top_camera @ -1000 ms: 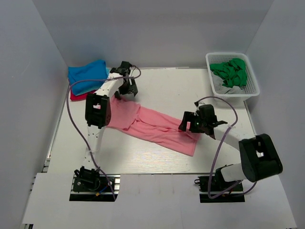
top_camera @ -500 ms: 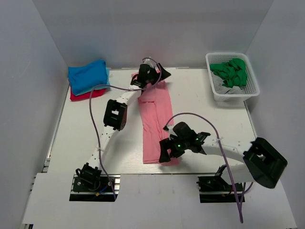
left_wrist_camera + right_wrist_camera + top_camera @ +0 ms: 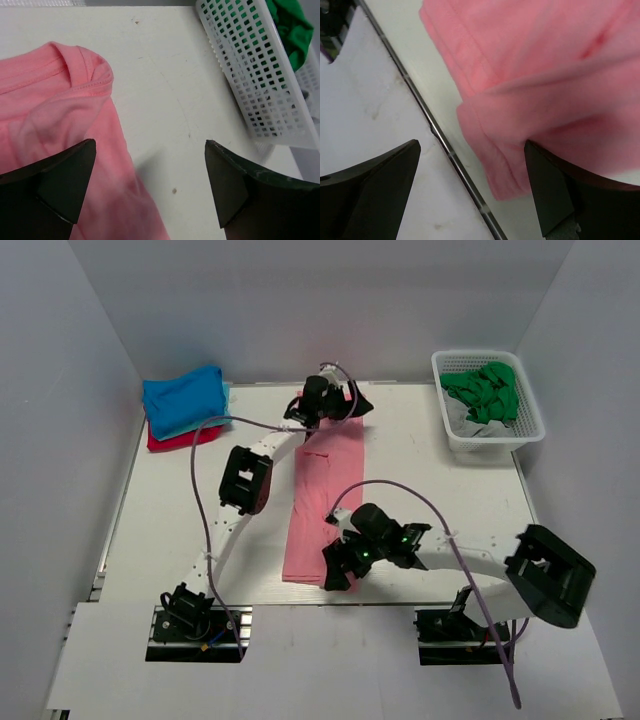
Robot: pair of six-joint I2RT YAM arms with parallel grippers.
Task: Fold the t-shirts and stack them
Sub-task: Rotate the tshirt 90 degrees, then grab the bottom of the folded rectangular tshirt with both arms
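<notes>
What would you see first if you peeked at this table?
A long pink t-shirt lies in a strip down the middle of the table, with the left gripper open at its far end and the right gripper open at its near end. Next, the blue-topped pile of shirts far left and the white basket of green cloth far right.

White mesh basket point(image 3: 495, 437) sits at far-R corner of worktop point(image 3: 440, 490), w/ crumpled green cloth point(image 3: 485, 390) piled over sth grey-white inside. Grey walls point(image 3: 300, 310) on 3 sides. Metal strip point(image 3: 445, 145) runs along worktop's near edge.
</notes>
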